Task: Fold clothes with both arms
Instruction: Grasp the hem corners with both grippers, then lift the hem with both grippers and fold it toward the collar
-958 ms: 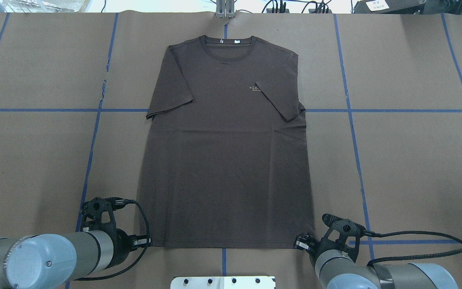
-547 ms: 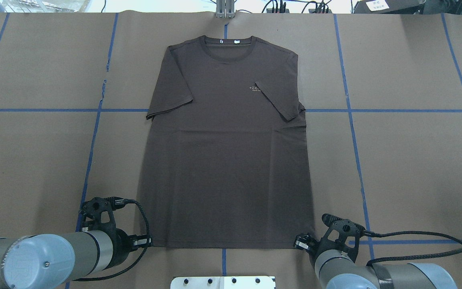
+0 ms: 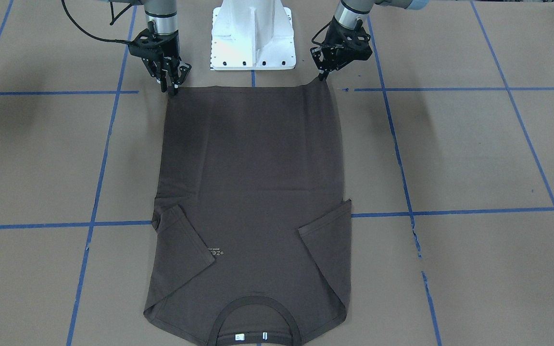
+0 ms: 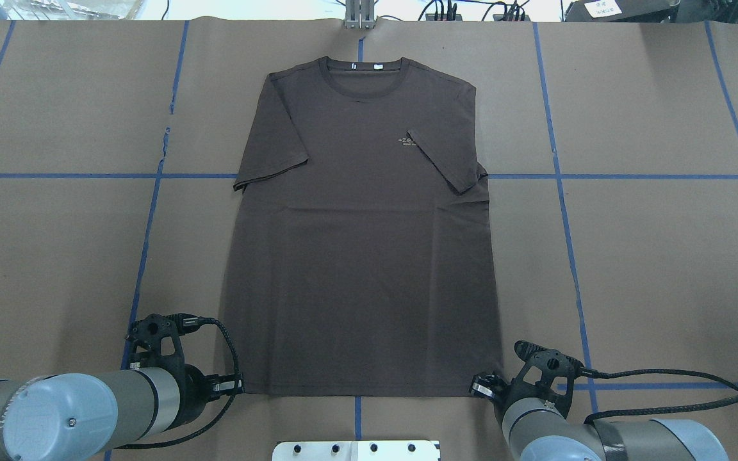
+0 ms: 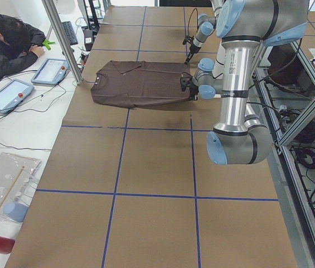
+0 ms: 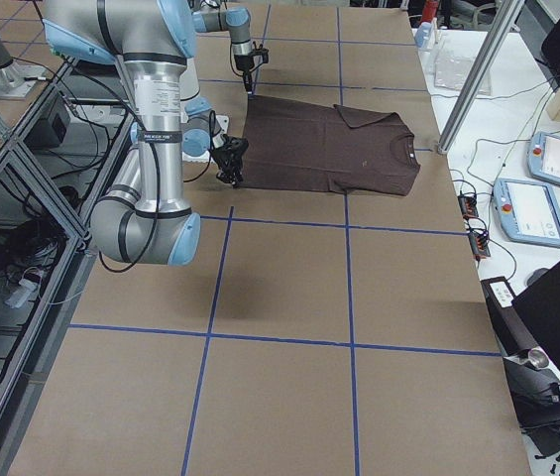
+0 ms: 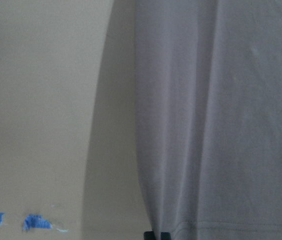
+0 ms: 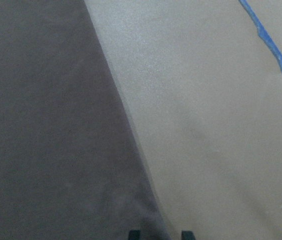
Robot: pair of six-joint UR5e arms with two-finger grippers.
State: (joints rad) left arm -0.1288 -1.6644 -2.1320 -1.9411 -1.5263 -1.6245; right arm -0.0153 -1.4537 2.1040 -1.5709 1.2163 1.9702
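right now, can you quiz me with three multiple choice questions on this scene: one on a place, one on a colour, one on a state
1. Where are the left gripper and right gripper?
A at the collar
B at the T-shirt's hem corners
C on the white base

2. What colour are the tape lines on the table?
A blue
B red
C yellow

3. How do the sleeves lie?
A spread outward
B folded in onto the body
C rolled up

Answers:
1 B, each gripper is at a hem corner nearest the robot.
2 A, the grid lines are blue.
3 B, both sleeves lie on the shirt's body.
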